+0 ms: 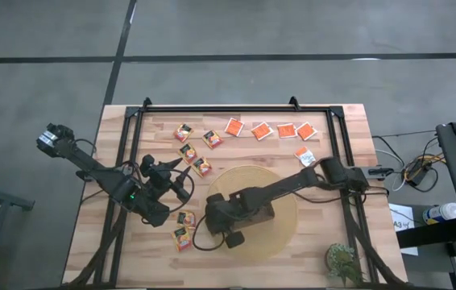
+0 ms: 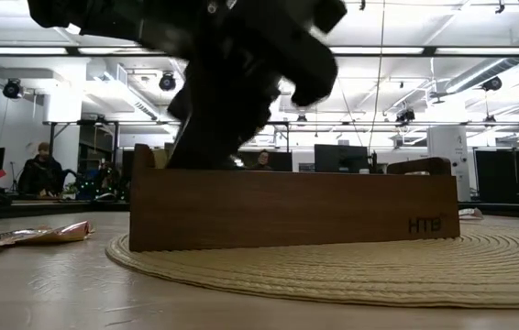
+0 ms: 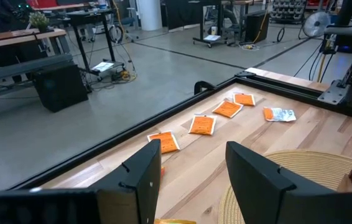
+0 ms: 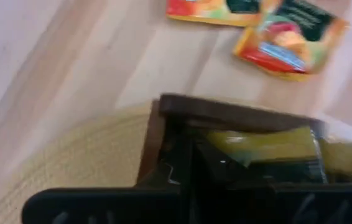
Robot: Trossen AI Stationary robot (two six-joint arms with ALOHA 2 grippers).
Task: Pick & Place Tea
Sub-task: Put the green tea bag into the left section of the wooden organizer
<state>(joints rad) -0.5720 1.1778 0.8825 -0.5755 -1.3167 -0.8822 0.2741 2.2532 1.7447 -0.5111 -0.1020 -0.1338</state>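
A brown wooden tray (image 2: 287, 209) stands on a round woven mat (image 1: 280, 189). My right gripper (image 1: 226, 219) reaches in from the table's right and is over the tray's left end. It is shut on a green-and-yellow tea sachet (image 4: 260, 146). Orange sachets (image 1: 261, 130) lie flat in a row along the far edge. Yellow-orange sachets (image 1: 188, 151) lie at the far left of the mat, and two more (image 1: 184, 227) lie near the gripper. My left gripper (image 3: 191, 180) hangs open above the table's left part and holds nothing. My right gripper has the green-and-yellow sachet by one end (image 4: 216, 150), pinched between the two shut fingers. The fingers slant down from the table's right side into the tray (image 4: 226, 115). The sachet lies inside the tray's end compartment; I cannot tell whether it rests on the bottom.
A black frame (image 1: 236, 109) runs around the table top. A small potted plant (image 1: 342, 262) stands at the near right corner. One sachet (image 2: 30, 236) lies flat on the wood left of the mat in the low view. People sit in the room beyond.
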